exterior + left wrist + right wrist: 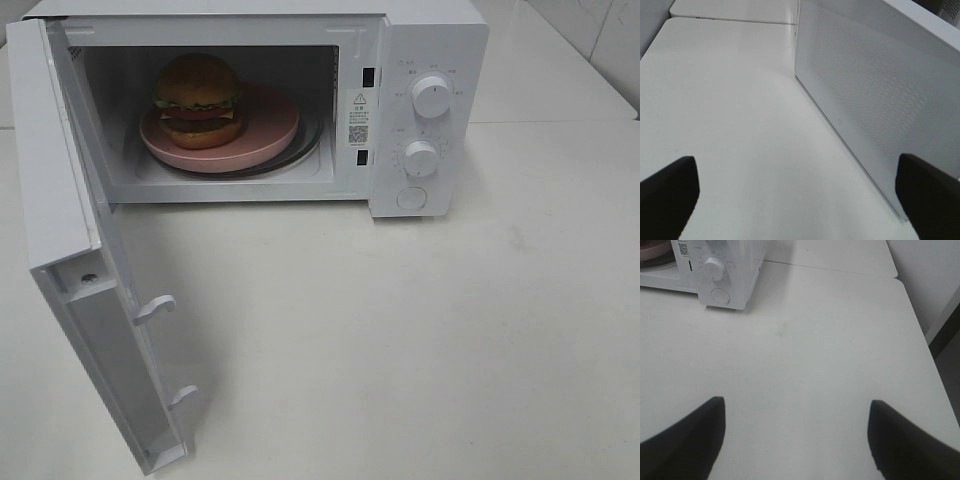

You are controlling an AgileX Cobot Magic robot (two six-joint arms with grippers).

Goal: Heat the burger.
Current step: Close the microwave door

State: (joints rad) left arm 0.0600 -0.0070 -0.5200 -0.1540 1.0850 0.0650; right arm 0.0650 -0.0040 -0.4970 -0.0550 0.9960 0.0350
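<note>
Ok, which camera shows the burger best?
The exterior high view: the burger sits in full sight on the pink plate inside the open microwave. The left wrist view shows none of it; the right wrist view catches only the plate's edge, not the burger.

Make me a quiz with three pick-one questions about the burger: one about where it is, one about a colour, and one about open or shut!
1. Where is the burger?
A. on the table
B. on the plate inside the microwave
C. on top of the microwave

2. What colour is the plate?
A. pink
B. blue
C. green

3. How is the microwave's door?
A. shut
B. wide open
C. taken off

Answers:
1 B: the burger sits on the plate in the oven's inside.
2 A: the rim around the burger is pink.
3 B: the door is swung out on the left, so you can see in.
</note>
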